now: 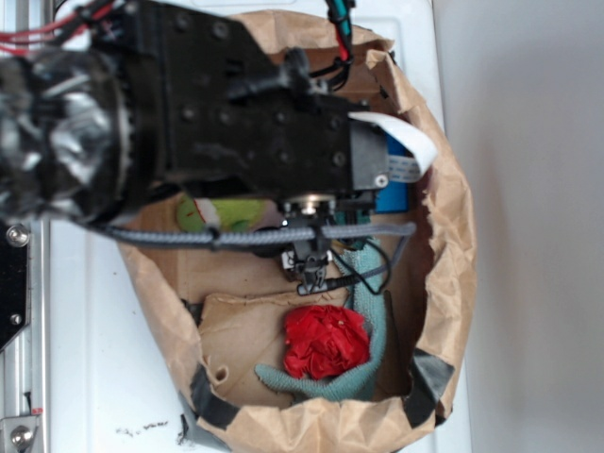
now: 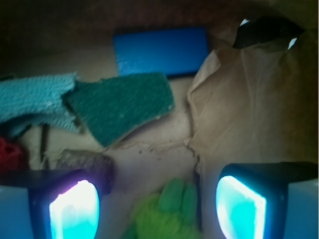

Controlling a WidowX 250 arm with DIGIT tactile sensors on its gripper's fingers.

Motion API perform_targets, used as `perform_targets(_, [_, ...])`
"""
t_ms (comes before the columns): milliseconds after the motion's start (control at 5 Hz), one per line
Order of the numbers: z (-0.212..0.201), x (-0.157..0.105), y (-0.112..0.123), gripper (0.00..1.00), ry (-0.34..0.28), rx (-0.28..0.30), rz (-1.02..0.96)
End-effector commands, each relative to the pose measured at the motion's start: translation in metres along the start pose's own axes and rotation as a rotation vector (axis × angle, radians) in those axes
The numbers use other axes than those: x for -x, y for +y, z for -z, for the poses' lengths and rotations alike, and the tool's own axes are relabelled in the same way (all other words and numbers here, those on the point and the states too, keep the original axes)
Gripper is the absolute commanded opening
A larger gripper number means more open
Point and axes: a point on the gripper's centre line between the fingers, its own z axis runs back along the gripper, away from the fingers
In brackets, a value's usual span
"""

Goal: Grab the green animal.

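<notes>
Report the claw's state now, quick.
Claw: open, holding nothing; the green animal sits between its fingers, not yet gripped.

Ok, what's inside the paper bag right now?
Inside the paper bag: the green animal, a red crumpled cloth, teal knitted cloth, dark green sponge, blue block. The arm hides much of the rest.

Exterior: high overhead, looking straight down into the brown paper bag (image 1: pixel 444 274) — arm blocking the upper half. Wrist: close, low inside the bag, facing its floor. Shared — the teal knitted cloth (image 1: pixel 363 373) (image 2: pixel 35 99).
</notes>
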Motion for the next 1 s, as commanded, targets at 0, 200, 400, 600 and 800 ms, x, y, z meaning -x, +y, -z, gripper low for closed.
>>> perform_targets(0, [-0.002, -0.005, 0.011, 1.0, -0.05, -0.05, 0.006])
perform_targets(200, [-0.004, 0.008, 0.01, 1.0, -0.061, -0.036, 0.064])
perform_targets(400, [-0.006, 0.024, 0.01, 1.0, -0.06, -0.012, 0.123])
perform_targets(600, [-0.015, 0.034, 0.009, 1.0, -0.064, 0.02, 0.153])
perform_targets(800, [-0.019, 0.036, 0.006, 1.0, -0.059, 0.033, 0.15])
